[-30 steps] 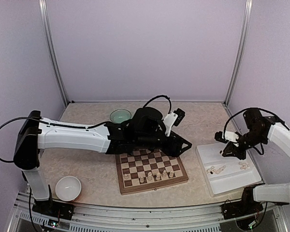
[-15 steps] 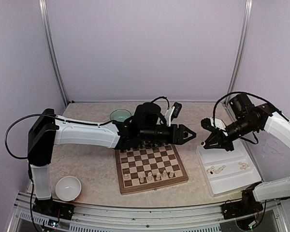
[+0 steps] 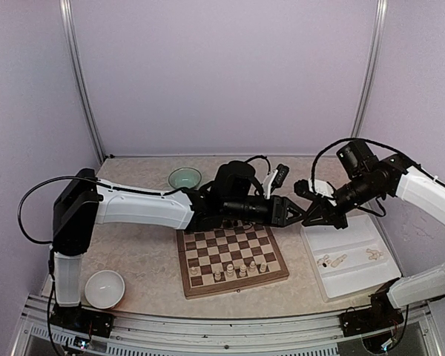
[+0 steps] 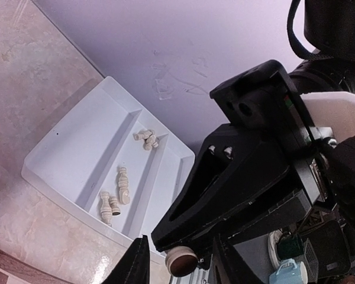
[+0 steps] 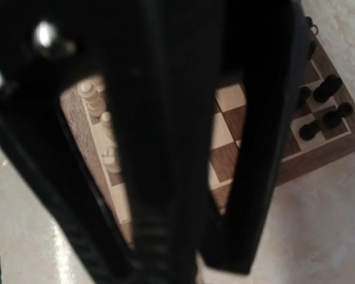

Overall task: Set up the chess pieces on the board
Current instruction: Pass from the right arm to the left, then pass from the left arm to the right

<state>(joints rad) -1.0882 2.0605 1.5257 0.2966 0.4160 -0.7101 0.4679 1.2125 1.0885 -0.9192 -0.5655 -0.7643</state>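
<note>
Both grippers meet in mid-air between the board [image 3: 237, 286] and the white tray [image 3: 350, 280]. My right gripper [image 3: 310, 218] is shut on a cream chess piece, whose round base [image 4: 181, 261] shows below its black fingers [image 4: 225, 195]. My left gripper [image 3: 294, 213] is open. Its fingers [image 4: 134, 266] stand on either side of that base with a small gap on each side. Several cream pieces [image 3: 230, 271] stand on the board's near rows. More lie in the tray [image 4: 123, 186], [image 4: 147, 138]. Dark pieces [image 5: 322, 112] stand at the board's far side.
A teal bowl [image 3: 185, 178] sits behind the board at the back. A white bowl [image 3: 104, 288] sits at the front left. The left arm stretches across above the board's far edge. Metal posts and walls close in the table.
The left arm swung right off the board and the right arm rose from the tray toward it. The two grippers now meet, and the left jaws have narrowed around the piece.
</note>
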